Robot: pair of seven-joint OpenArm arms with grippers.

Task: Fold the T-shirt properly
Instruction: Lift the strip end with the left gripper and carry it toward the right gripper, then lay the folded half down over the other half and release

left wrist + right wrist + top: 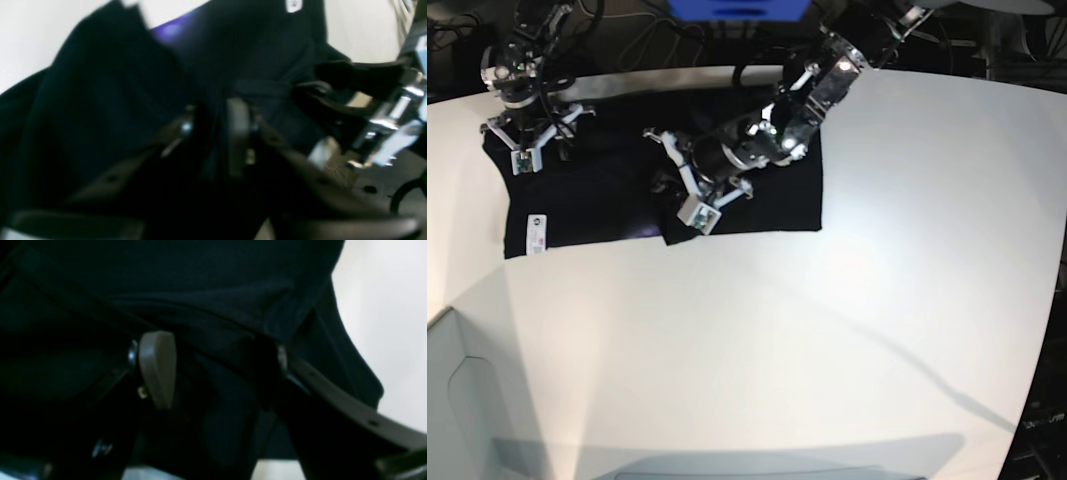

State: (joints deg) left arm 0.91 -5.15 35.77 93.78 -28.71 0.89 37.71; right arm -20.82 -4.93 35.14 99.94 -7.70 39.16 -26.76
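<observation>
**Inspector A:** Location of the T-shirt (607, 200)?

**Inspector B:** Spread on the far left part of the white surface (827, 330), lying flat. A small white label (536, 232) shows at its near left edge. No containers in any view.

**Inspector A:** Left hand (695, 185)?

**Inspector B:** In the base view it is low over the middle of the shirt, its two fingers nearly closed at the near edge, where a fold of cloth lies. The left wrist view shows black cloth at and between the fingers, but that picture is blurred; I cannot tell whether cloth is gripped or loose.

**Inspector A:** Right hand (530, 140)?

**Inspector B:** Over the far left corner of the shirt, fingers wide. The right wrist view shows a grey pad (156, 368) and the opposite finger well apart, dark fabric bunched between them. Whether it is pinched, I cannot tell.

**Inspector A:** What does one view give that another lacks?

**Inspector B:** The left wrist view shows a purplish patch (170, 30) on the shirt and a second white tag (293, 5) at the top. Only the base view shows the garment's outline.
</observation>
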